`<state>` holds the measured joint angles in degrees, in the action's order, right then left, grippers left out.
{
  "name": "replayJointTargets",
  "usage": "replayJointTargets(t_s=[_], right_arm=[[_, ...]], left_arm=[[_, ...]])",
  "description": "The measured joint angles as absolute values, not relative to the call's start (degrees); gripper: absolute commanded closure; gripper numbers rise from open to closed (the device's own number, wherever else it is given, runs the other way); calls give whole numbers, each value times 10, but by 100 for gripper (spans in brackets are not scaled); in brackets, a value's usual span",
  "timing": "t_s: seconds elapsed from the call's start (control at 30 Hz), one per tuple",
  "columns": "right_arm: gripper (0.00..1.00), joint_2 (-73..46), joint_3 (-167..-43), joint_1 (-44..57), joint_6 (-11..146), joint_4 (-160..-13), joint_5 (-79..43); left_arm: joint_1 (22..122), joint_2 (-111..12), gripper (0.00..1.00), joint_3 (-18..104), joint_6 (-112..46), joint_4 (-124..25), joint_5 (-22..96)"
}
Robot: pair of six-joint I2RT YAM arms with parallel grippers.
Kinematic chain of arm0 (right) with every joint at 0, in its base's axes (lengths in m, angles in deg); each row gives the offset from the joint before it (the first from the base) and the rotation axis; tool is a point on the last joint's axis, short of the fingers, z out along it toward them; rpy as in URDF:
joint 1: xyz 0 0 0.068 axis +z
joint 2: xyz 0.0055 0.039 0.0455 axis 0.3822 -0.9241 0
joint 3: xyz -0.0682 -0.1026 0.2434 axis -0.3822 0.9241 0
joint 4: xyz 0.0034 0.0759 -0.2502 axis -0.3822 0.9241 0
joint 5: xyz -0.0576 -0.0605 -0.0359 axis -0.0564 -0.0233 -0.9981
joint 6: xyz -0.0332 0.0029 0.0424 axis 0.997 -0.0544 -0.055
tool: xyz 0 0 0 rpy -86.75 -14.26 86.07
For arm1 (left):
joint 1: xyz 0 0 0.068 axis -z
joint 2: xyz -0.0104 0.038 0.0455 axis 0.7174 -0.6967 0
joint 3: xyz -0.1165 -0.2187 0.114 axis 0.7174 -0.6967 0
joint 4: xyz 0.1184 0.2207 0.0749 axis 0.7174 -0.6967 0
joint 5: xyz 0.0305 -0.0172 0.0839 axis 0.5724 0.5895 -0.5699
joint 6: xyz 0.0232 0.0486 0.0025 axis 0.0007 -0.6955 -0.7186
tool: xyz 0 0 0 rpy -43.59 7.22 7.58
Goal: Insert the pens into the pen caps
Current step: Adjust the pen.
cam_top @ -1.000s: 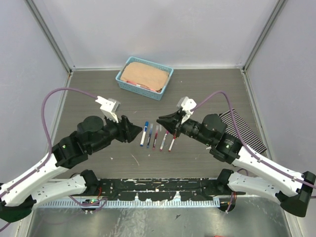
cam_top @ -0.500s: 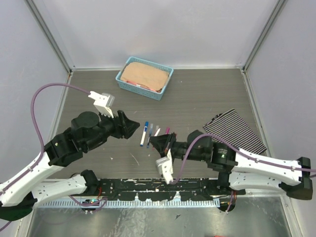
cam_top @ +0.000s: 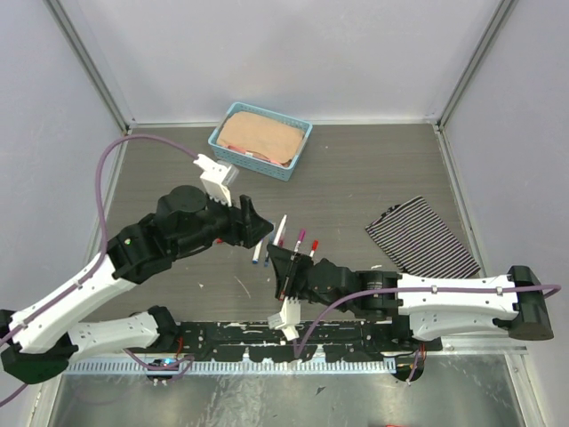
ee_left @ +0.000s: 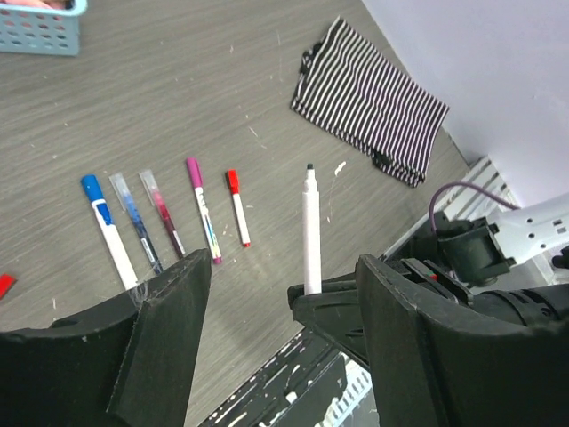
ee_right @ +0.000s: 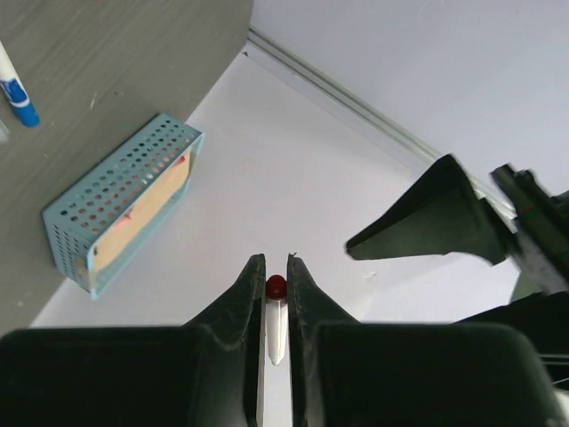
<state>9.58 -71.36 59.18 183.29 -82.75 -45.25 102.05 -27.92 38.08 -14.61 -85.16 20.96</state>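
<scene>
My right gripper [cam_top: 283, 260] is shut on a white pen [cam_top: 281, 229] and holds it up off the table, dark tip uppermost. The left wrist view shows this pen [ee_left: 310, 231] upright in the right gripper [ee_left: 324, 298]. In the right wrist view the pen [ee_right: 276, 320] sits between the shut fingers [ee_right: 276, 260]. My left gripper [cam_top: 258, 227] is open and empty beside it, jaws wide [ee_left: 284, 262]. On the table lie a blue-capped pen [ee_left: 107, 227], a dark blue one [ee_left: 133, 222], a maroon one [ee_left: 166, 216], a magenta one [ee_left: 203, 209] and a red one [ee_left: 236, 206].
A light blue basket [cam_top: 222, 147] with a tan thing in it stands at the back. A black-and-white striped cloth [cam_top: 422, 236] lies at the right. A small red piece [ee_left: 4, 285] lies left of the pens.
My right arm swung round from the far right of the row to its near side and now holds a white pen upright. My left gripper moved right, up to the pens.
</scene>
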Motion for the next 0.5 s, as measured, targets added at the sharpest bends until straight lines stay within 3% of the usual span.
replayJointTargets(t_s=[0.3, 0.5], right_arm=[[99, 96, -714, 599, 1892, -828, -475], [99, 96, -714, 599, 1896, -828, -476]], left_arm=[[1020, -333, 36, 383, -152, -851, 262], [1020, -339, 51, 376, -148, -820, 286]])
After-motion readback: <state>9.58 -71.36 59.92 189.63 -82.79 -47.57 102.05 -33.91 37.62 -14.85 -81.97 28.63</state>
